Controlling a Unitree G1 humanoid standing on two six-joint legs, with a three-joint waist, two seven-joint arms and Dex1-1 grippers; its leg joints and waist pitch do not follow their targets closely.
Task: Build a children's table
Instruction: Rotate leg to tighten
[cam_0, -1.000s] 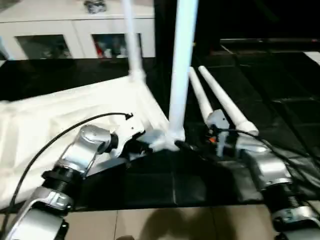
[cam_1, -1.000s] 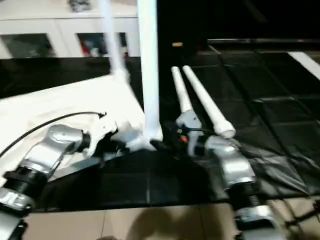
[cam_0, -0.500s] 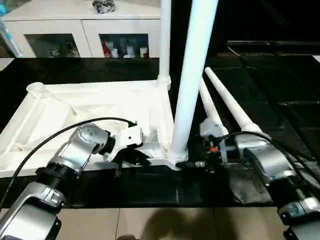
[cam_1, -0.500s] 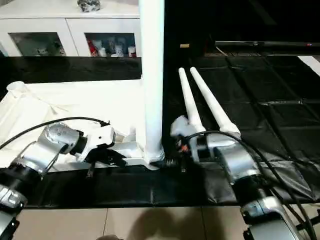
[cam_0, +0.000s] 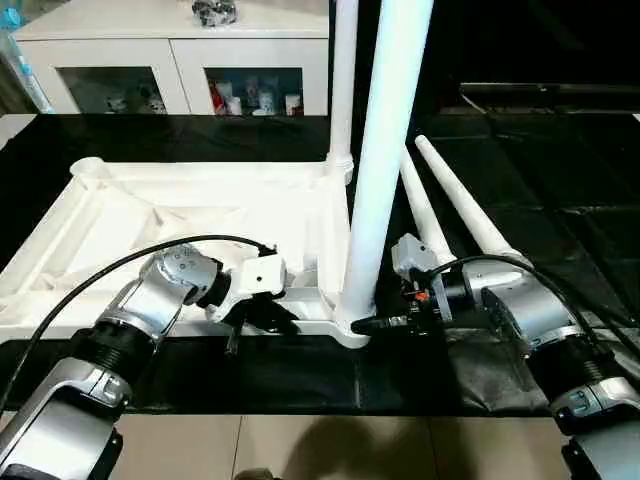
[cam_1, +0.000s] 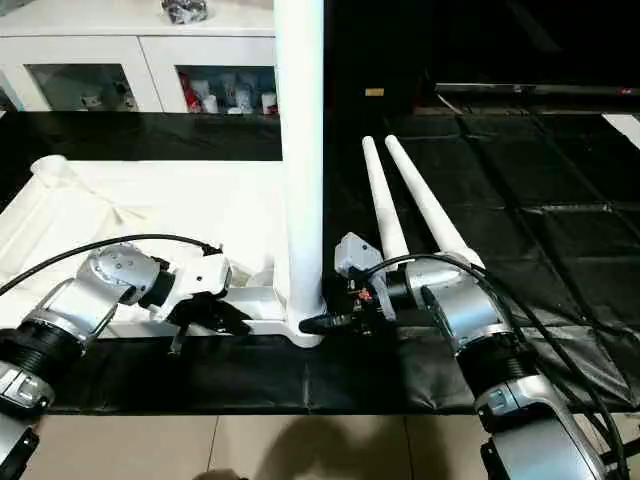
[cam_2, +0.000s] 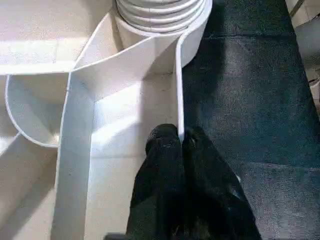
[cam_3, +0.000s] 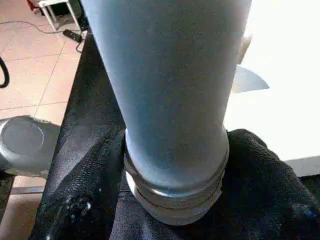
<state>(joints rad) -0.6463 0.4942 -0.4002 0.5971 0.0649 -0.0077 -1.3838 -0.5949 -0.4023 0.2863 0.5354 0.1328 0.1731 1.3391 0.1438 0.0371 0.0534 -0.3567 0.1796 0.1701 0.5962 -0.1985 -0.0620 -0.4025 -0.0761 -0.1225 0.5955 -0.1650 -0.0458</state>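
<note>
The white tabletop (cam_0: 150, 215) lies upside down on a black mat, ribs up. Two white legs stand upright in its right-hand sockets: a near one (cam_0: 385, 170) at the front corner and a far one (cam_0: 345, 80) behind it. Two more legs (cam_0: 425, 215) (cam_0: 465, 210) lie loose on the mat to the right. My left gripper (cam_2: 181, 140) is shut on the tabletop's thin front rim, just left of the near socket. My right gripper (cam_3: 177, 137) is shut on the near leg's ringed base, one black finger (cam_3: 85, 200) on each side.
A white glass-door cabinet (cam_0: 130, 60) stands behind the mat. The black mat (cam_0: 560, 170) stretches far to the right of the loose legs. Beige floor tiles (cam_0: 350, 445) run along its front edge. Black cables loop over both forearms.
The head camera has swung and steadied, shifting the whole picture. My right gripper's fingers have slid in closer around the near leg's base. The left gripper keeps its hold on the rim.
</note>
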